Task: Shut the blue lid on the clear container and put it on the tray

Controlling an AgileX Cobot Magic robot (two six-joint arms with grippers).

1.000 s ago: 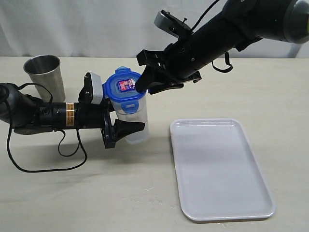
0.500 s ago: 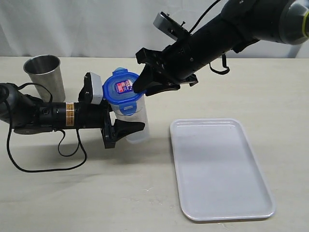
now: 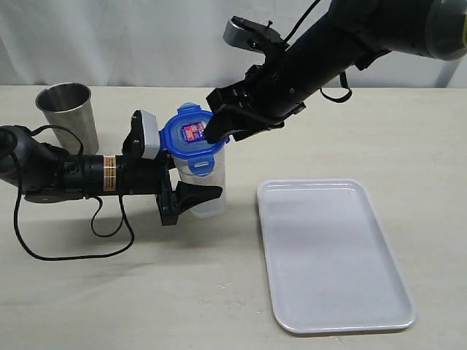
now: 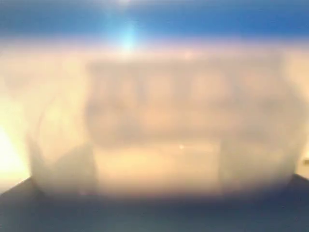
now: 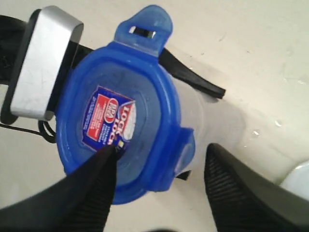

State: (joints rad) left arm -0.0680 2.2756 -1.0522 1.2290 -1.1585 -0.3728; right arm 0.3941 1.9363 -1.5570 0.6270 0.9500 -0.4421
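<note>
The clear container point(image 3: 213, 191) stands upright on the table with my left gripper point(image 3: 193, 187) shut round its lower body. It fills the left wrist view as a blurred pale wall point(image 4: 154, 121) under a blue band of lid point(image 4: 193, 19). The blue lid point(image 3: 191, 138) sits on its mouth, one flap sticking up at the back and one hanging down the front. My right gripper point(image 3: 219, 130) hovers over the lid, open. In the right wrist view one fingertip point(image 5: 110, 153) rests by the label on the lid point(image 5: 145, 96). The other finger stands apart beyond the rim. The tray point(image 3: 332, 251) lies bare at the right.
A grey steel cup point(image 3: 69, 109) stands at the back left, behind the left arm. The left arm's black cable point(image 3: 66, 251) loops over the table in front of it. A white curtain closes off the back.
My right gripper's jaws have spread wider over the lid and the arm has lifted a little. The left gripper and container have shifted slightly right.
</note>
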